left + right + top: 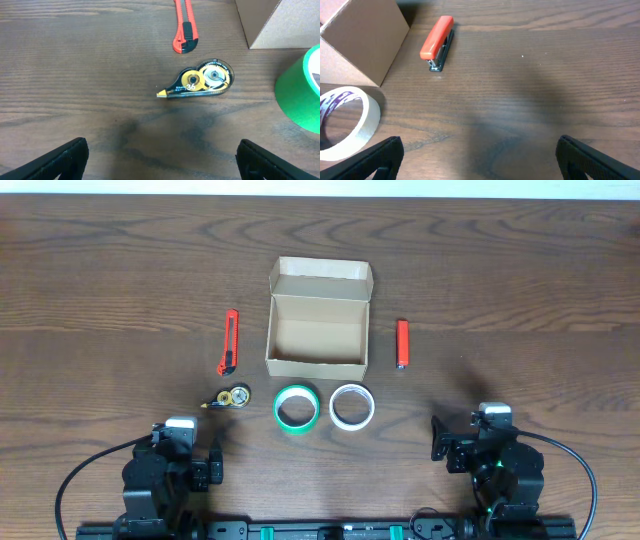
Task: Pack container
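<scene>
The box (318,330) sits at the centre of the table (100,280), mouth up, long axis left-right, lid (320,278) tipped back toward the far side. Left gripper (160,160) and right gripper (480,160) hang released, holding nothing.

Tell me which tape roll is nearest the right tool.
The white roll, lying to the right of the green roll. Only the white one shows in the right wrist view, at the left edge.
</scene>
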